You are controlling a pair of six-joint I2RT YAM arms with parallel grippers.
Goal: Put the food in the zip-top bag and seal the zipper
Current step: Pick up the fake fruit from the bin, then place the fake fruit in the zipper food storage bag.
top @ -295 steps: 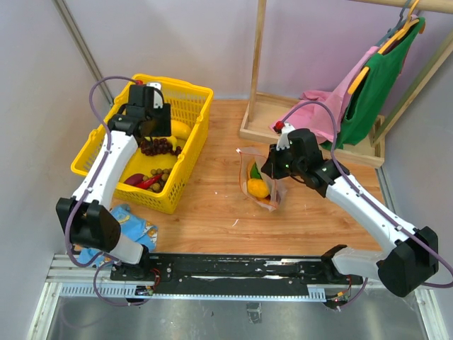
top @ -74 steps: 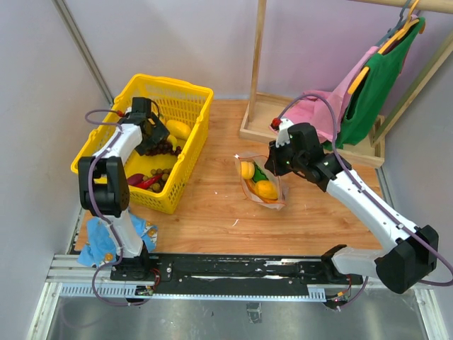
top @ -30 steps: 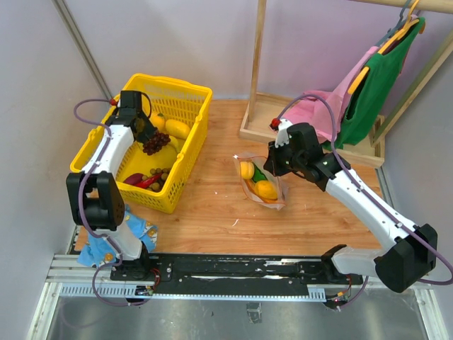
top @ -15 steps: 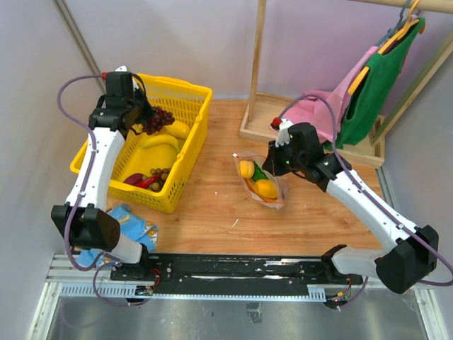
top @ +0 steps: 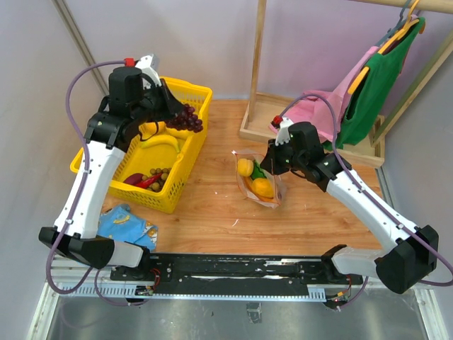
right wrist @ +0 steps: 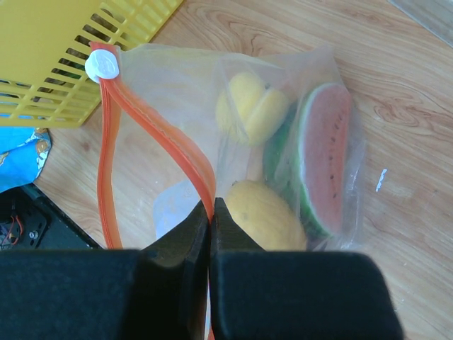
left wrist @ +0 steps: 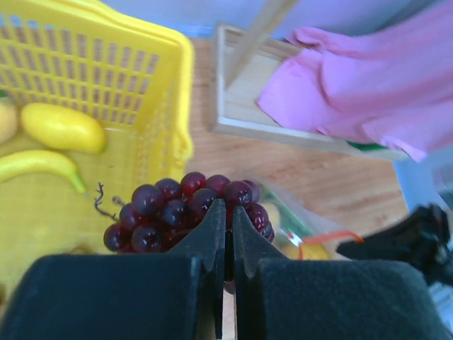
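The left gripper [left wrist: 225,216] is only thinly pinching the grapes [left wrist: 185,205], risking a drop, while the right gripper [right wrist: 211,212] is clamping the rim of the bag [right wrist: 163,85].

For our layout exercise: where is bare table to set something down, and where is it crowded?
Free: wood between yellow basket and zip-top bag, and between bag and near rail. Crowded: by the right hand and rack base.

Glossy plastic grapes [left wrist: 177,205], crinkly clear bag [right wrist: 177,85] (smooth red zipper [right wrist: 105,163]), grained wooden table [top: 212,205].
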